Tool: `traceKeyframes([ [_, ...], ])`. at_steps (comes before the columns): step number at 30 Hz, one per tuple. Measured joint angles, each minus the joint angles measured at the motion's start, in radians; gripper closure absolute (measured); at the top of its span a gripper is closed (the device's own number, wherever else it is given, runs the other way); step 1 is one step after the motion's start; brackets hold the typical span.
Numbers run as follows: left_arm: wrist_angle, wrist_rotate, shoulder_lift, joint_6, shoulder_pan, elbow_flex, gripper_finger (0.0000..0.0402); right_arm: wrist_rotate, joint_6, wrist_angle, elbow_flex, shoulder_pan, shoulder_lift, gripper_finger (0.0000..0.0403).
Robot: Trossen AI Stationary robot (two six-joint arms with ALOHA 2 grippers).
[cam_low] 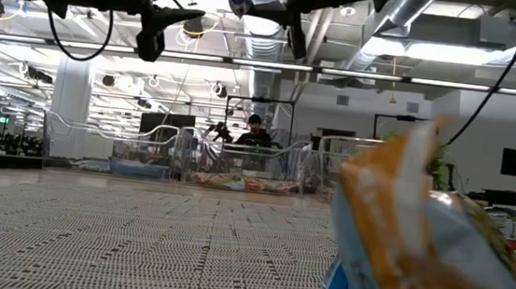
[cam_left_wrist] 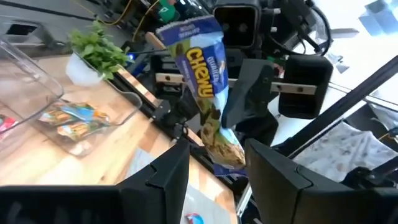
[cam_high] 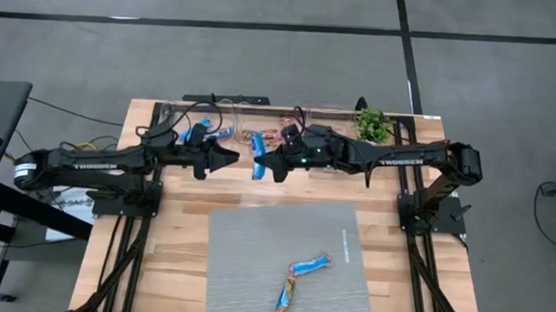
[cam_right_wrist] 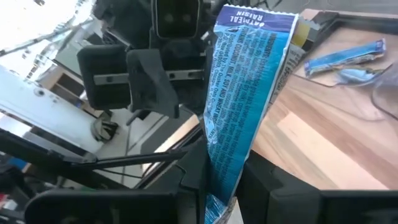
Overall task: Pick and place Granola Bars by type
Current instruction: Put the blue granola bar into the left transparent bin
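Wooden tabletop (cam_high: 187, 218) carried a grey mat (cam_high: 252, 261), where we saw two bars (cam_high: 297, 281) lying near each other. Over the table's far side our right gripper (cam_high: 264, 161) was clenched on a blue bar (cam_right_wrist: 245, 93), holding it in the air. Our left gripper (cam_high: 227, 159) faced it close by, fingers (cam_left_wrist: 168, 177) spread and empty. Clear trays (cam_left_wrist: 43, 106) behind held more bars (cam_left_wrist: 71, 118).

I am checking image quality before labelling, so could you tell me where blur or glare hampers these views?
Low view: a wrapped bar close to the lens is blurred, hiding the right side; ceiling lights glare. Right wrist view: the blue bar in the right pincer is readable. High view: even light, bars small.
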Motion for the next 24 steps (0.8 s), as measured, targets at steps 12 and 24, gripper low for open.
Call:
traceKeyframes([
  [12,-0.068,-0.037,0.1,0.09,0.001,0.143,0.0221,0.003,-0.053,-0.042,0.015,-0.002,0.0,0.0346],
  [24,-0.223,-0.063,0.235,0.2,0.001,0.31,0.0186,0.004,-0.082,-0.041,0.015,-0.002,0.0,0.0346],
])
